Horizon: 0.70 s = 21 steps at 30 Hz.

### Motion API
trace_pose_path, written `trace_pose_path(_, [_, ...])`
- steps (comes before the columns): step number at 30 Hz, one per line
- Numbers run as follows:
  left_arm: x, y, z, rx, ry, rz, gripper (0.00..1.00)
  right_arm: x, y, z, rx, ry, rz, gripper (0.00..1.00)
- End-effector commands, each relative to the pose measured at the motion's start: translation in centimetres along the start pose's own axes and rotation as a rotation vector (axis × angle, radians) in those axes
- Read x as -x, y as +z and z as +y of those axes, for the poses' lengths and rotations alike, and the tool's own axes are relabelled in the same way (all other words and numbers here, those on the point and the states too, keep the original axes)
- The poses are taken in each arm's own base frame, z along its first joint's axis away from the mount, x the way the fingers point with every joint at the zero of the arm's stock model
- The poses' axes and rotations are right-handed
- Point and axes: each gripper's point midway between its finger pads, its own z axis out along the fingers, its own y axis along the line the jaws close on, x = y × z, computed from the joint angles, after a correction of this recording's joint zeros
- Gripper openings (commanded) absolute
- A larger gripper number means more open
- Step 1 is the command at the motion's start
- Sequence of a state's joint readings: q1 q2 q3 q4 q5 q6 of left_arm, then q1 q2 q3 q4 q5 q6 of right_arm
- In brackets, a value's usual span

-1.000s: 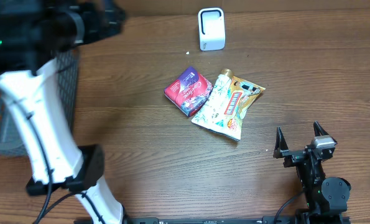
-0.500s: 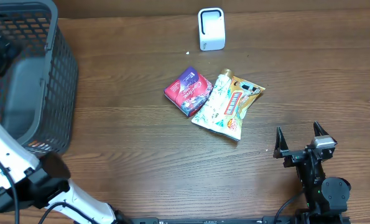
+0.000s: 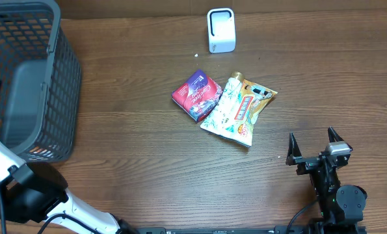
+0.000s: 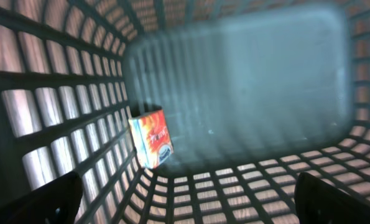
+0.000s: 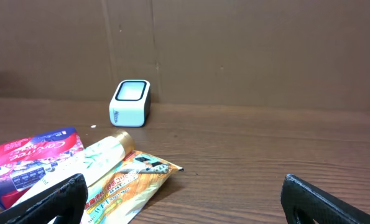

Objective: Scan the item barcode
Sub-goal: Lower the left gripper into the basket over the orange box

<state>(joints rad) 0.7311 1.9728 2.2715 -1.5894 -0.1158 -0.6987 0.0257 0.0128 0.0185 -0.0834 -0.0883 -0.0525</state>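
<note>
Grey mesh basket holds one small box, so one item looks to be dealt with, though whether it passed the scanner cannot be told.

- Left gripper: fingers wide apart, holding nothing, hanging over the basket. The box lies below it and toward its left finger, against the basket wall.
- Right gripper: fingers wide apart, empty, low over the counter.
- Three items lie unscanned on the counter, ahead of the right gripper and off to its left: red packet, green pouch, gold packet. The pouch touches the red packet and overlaps the gold one. The gold packet is nearest the right gripper and the red one farthest. None is touching either gripper.
- White scanner stands farther ahead of the right gripper, beyond the pile and apart from it.

Judgement: early to midway. One item binned at most, three left. Each needs picking up, its barcode shown to the scanner window, then a drop in the basket. No barcode is readable in these views.
</note>
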Motion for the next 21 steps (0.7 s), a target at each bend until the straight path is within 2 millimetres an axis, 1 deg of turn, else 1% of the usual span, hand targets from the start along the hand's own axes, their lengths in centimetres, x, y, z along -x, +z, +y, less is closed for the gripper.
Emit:
trace_pose_path(1, [-1.7,2.7,-0.3,-0.004,-0.026,0.091,1.00,-0.2,0.0,-0.4,-0.017,-0.001,-0.004,1.00])
trace_pose_path(4, [-2.4,5.0,-1.7,-0.065,-0.028,0.135,1.00,-0.2,0.0,-0.4,-0.017,-0.001,-0.004,1.00])
trace_pose_path(7, [-2.2,6.1,-2.2,-0.082,-0.013,0.123,0.99,-0.2,0.0,-0.4,-0.017,-0.001,-0.004,1.00])
trace_pose_path(9, [-2.3,6.5,-2.2,-0.077,-0.011,0.125,0.94,-0.2,0.0,-0.4,-0.017,-0.001,-0.004,1.00])
trace_pose_path(10, [-2.5,6.8,-2.0,-0.068,-0.011,0.134,0.91,-0.2,0.0,-0.4,-0.017,-0.001,-0.004,1.00])
trace_pose_path(12, [-2.8,7.2,-1.5,-0.047,-0.009,0.143,0.90,-0.2,0.0,-0.4,-0.017,-0.001,-0.004,1.00])
trace_pose_path(13, [-2.9,7.5,-1.0,-0.019,-0.016,0.141,1.00,-0.2,0.0,-0.4,-0.017,-0.001,-0.004,1.00])
trace_pose_path(15, [-3.1,8.3,0.5,0.064,-0.069,0.128,1.00,-0.2,0.0,-0.4,-0.017,-0.001,-0.004,1.00])
trace_pose_path(18, [-3.6,9.4,2.2,0.149,-0.132,0.123,1.00,-0.2,0.0,-0.4,-0.017,-0.001,-0.004,1.00])
trace_pose_path(21, [-4.2,10.5,2.6,0.169,-0.163,0.130,1.00,-0.2,0.0,-0.4,-0.017,-0.001,-0.004,1.00])
